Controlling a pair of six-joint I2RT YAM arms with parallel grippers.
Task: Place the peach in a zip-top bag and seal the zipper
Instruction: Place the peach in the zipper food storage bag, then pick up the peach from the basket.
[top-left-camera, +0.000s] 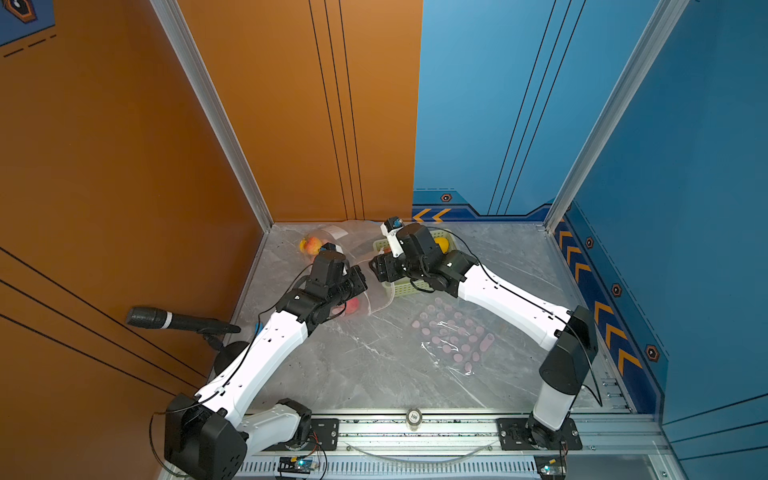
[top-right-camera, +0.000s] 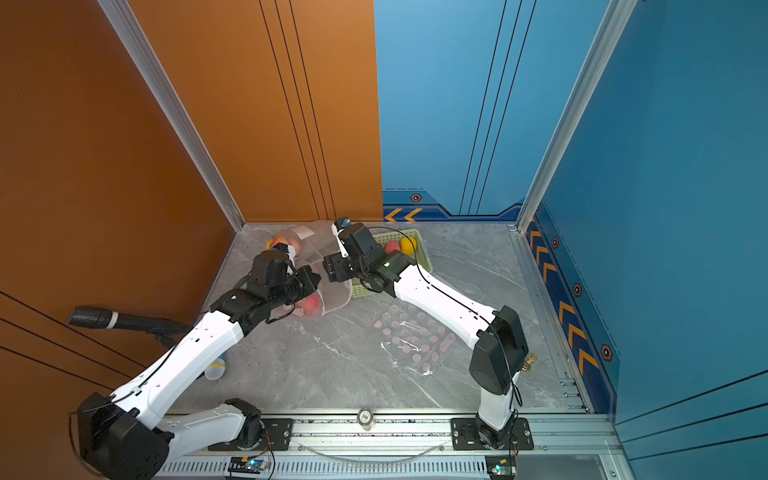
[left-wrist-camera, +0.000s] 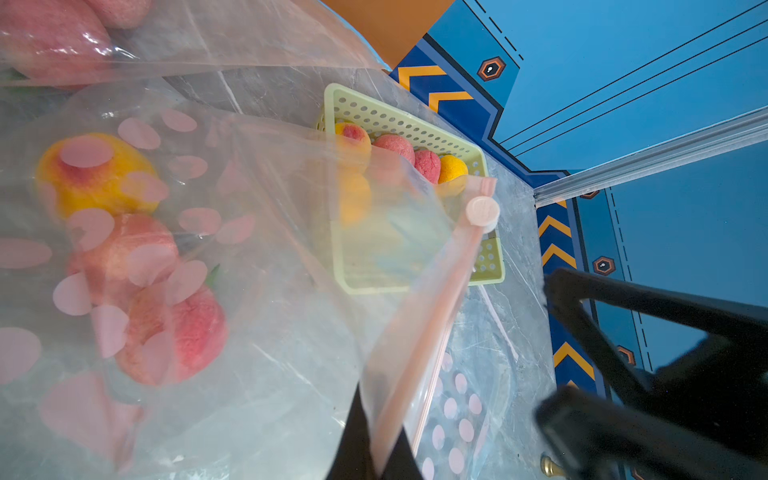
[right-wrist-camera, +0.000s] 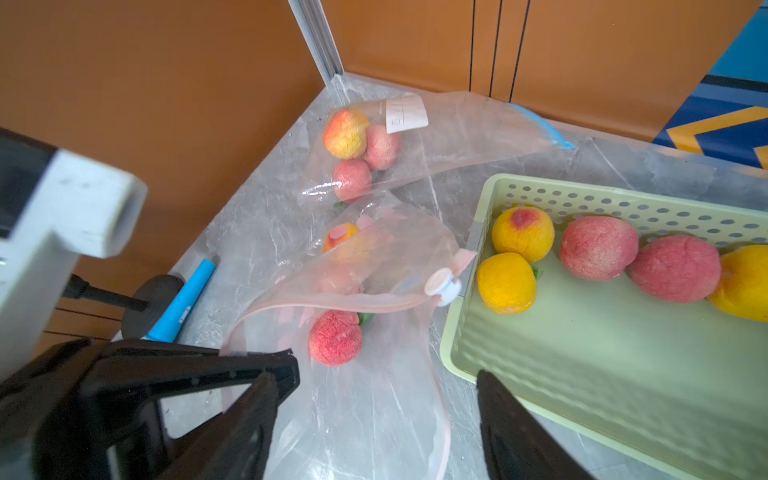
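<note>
Left claw (left-wrist-camera: 376, 451): pressing together on the rim of the bag (right-wrist-camera: 374, 395), pinching the zipper strip at the end away from the slider (right-wrist-camera: 442, 286).
Right claw (right-wrist-camera: 374, 440): standing spread, gripping nothing, hovering over the bag mouth.
Peach (right-wrist-camera: 334, 337): lying inside the bag, just within the gaping mouth; two other peaches (left-wrist-camera: 120, 249) lying deeper.
Basket (right-wrist-camera: 582, 192): sitting just beside the slider end, carrying loose fruit (right-wrist-camera: 598, 247).
Second bag (right-wrist-camera: 457, 124): lying in the far corner, holding three more.

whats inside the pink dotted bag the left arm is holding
A yellow peach and two pink-red peaches show through the pink-dotted bag. In both top views the left arm covers most of them.
</note>
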